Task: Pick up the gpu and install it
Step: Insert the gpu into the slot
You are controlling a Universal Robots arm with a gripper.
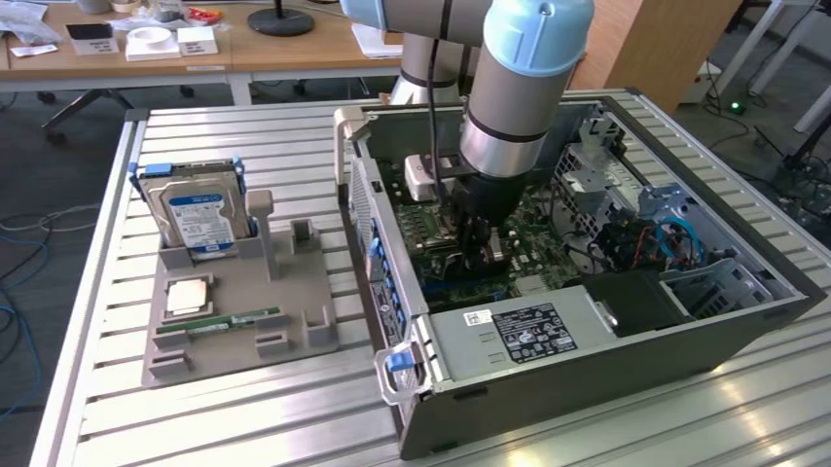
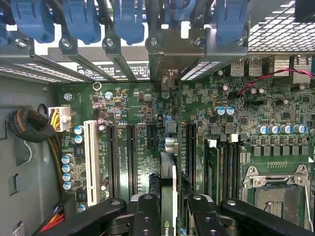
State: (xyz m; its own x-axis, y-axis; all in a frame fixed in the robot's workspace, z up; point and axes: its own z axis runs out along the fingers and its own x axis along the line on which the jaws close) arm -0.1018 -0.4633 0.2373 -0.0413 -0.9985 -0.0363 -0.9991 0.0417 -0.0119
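We can't see the gripper (image 1: 478, 245) tips in the exterior view, they're sunk inside the pc case (image 1: 727, 321) behind the arm. In the wrist view the gpu (image 2: 168, 196) shows edge-on only, its lower part cut off by the frame edge. Hard drive (image 1: 198, 216) label's too small to read.
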